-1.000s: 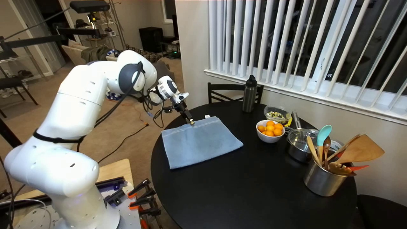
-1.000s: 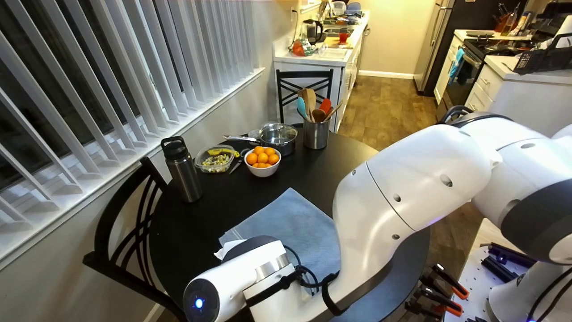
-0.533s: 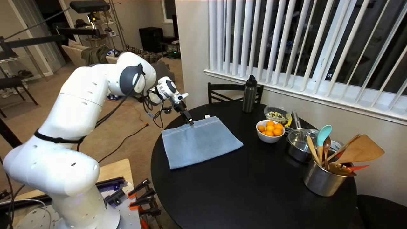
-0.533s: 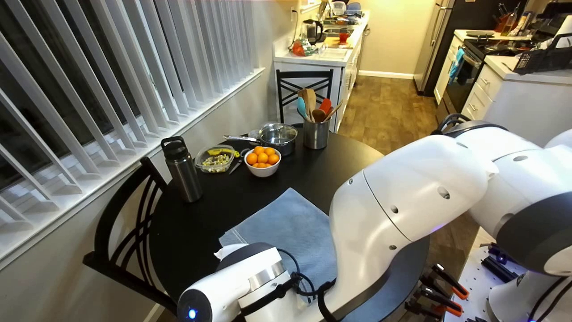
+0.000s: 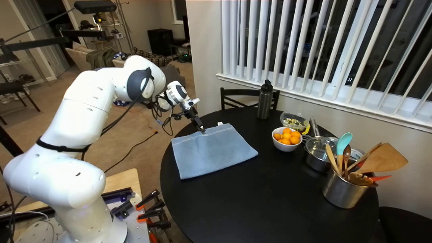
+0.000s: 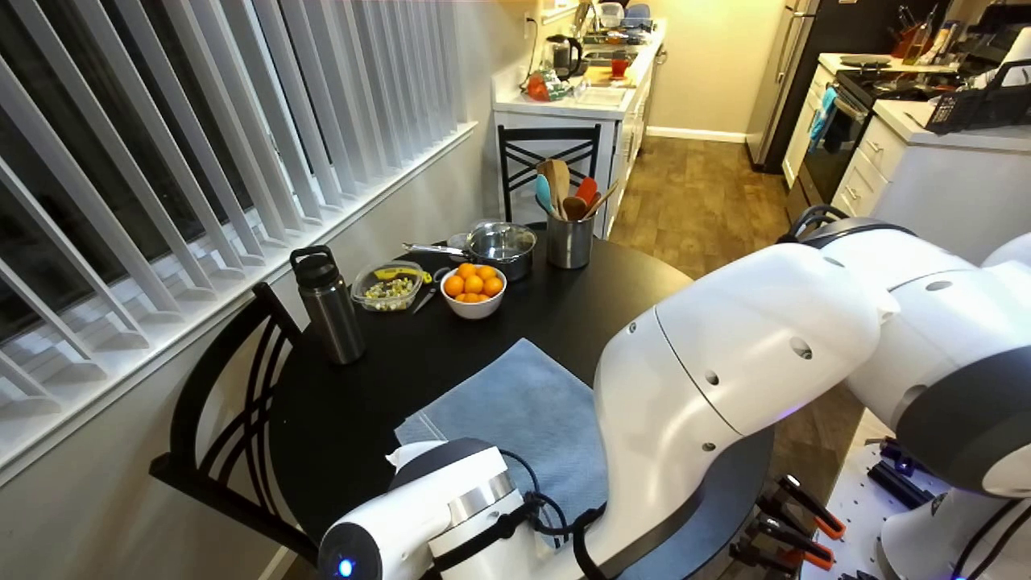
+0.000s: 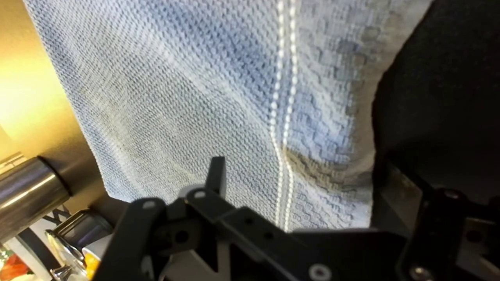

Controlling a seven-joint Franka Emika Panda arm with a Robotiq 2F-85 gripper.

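A flat blue-grey cloth lies on the black round table, with a double line of white stitching near one edge. It also shows in an exterior view, partly hidden behind the arm, and fills much of the wrist view. My gripper points down at the stitched edge of the cloth. In the wrist view the gripper is open, its two fingers wide apart on either side of the stitched edge. The edge bulges slightly between them. Whether the fingertips touch the cloth or table I cannot tell. A small white tag sticks out at the edge.
On the table stand a steel bottle, a bowl of oranges, a plastic food container, a pot and a steel utensil holder. Black chairs stand at the table.
The arm has lowered slightly since one second ago, and the gripper's tip has shifted a little at the cloth's edge. Over the last half second almost nothing has moved.
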